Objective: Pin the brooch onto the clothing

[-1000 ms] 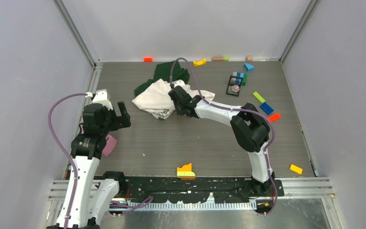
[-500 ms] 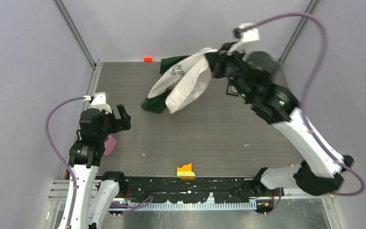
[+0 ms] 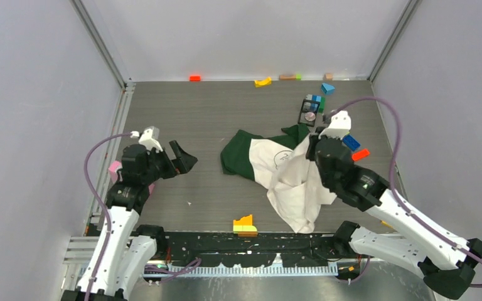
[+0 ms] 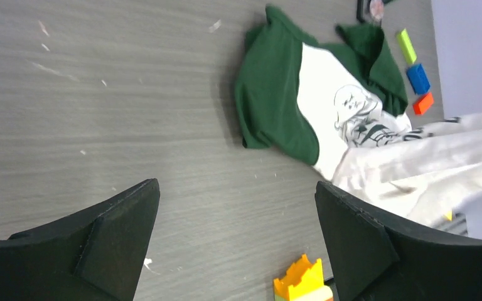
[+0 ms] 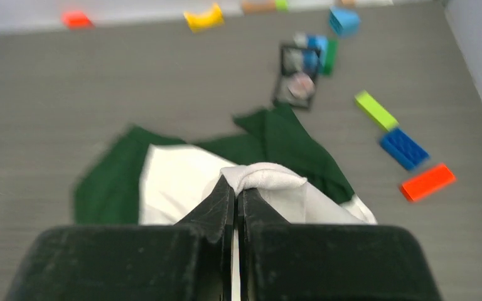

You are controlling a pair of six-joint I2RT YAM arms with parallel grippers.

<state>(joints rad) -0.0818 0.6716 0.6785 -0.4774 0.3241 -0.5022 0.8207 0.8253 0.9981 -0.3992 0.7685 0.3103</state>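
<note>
We see the shirt (image 3: 263,160) slantwise on the worktop (image 3: 213,113), green sleeves toward the far left, white hem toward the near edge. Our right tool (image 5: 237,188) pinches its white cloth; the left tool (image 4: 235,187) stands spread, well apart. The brooch (image 3: 310,116) lies just beyond the right tool.

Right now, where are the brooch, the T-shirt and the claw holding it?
brooch (image 5: 300,84): right wrist view, centre of disc.
T-shirt (image 3: 263,162): top view, white chest panel.
right gripper (image 5: 237,188): right wrist view, between closed fingertips.
</note>
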